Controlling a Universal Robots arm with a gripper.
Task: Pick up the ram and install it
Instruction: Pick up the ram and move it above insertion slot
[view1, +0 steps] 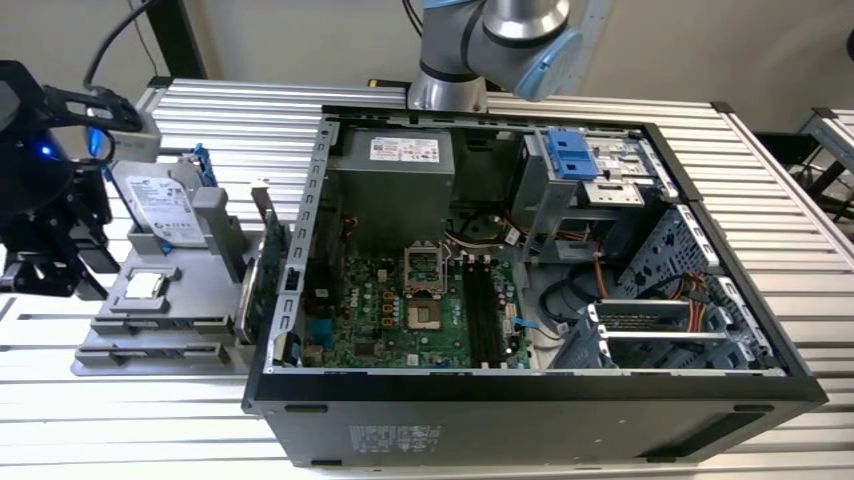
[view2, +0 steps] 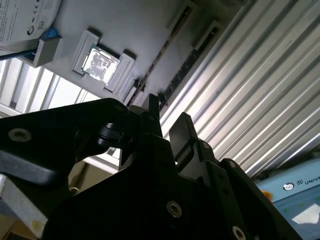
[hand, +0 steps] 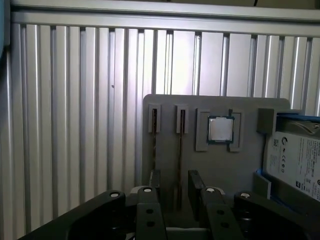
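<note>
The gripper (hand: 176, 177) is held open over the ram (hand: 180, 145), which is stood on edge for easy pinching in a holder (hand: 220, 170) at the case's (view1: 534, 390) 9 o'clock in the exterior view.

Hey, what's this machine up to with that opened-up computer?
A robot arm is working on getting a ram stick into the open computer case. Its claw hangs open over the grey parts tray beside the case, lined up with the ram, which sits on edge in a tray slot. Nothing is gripped yet.
</note>
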